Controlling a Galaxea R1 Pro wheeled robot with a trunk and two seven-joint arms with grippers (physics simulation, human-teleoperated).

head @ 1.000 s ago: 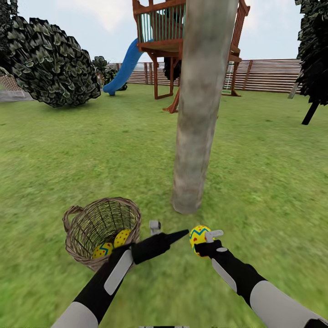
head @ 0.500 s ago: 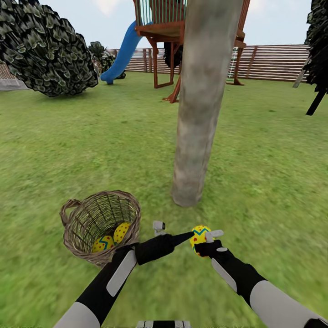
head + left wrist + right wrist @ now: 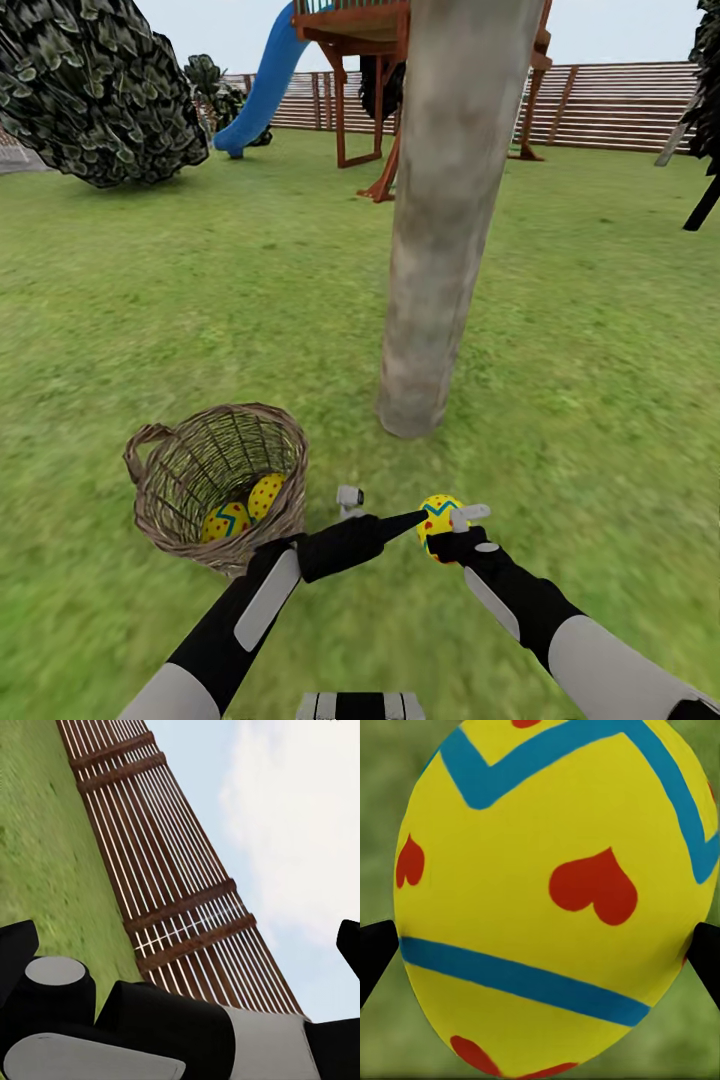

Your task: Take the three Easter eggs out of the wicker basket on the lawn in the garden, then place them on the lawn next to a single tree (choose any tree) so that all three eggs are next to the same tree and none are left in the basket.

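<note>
In the head view my right gripper (image 3: 445, 522) is shut on a yellow Easter egg (image 3: 436, 516) with blue zigzags, held low over the lawn (image 3: 600, 350) just in front of the tree's thick grey-brown trunk (image 3: 440, 220). The right wrist view shows that egg (image 3: 547, 892) up close, with red hearts and a dark fingertip (image 3: 375, 952) on either side. The wicker basket (image 3: 160, 495) stands on the grass left of the trunk, with two more eggs (image 3: 228, 520) (image 3: 265, 493) inside. My left gripper (image 3: 383, 507) hangs open between basket and held egg, holding nothing.
A round leafy bush (image 3: 95, 90) stands at the far left. Behind the trunk are the wooden play tower (image 3: 350, 60) with its blue slide (image 3: 255, 95), and the slat fence (image 3: 620, 105) (image 3: 165, 870). A dark narrow tree (image 3: 705, 200) leans at the right edge.
The whole picture has slid upward, so the camera has moved. Both arms keep their pose, and the egg stays in my right gripper.
</note>
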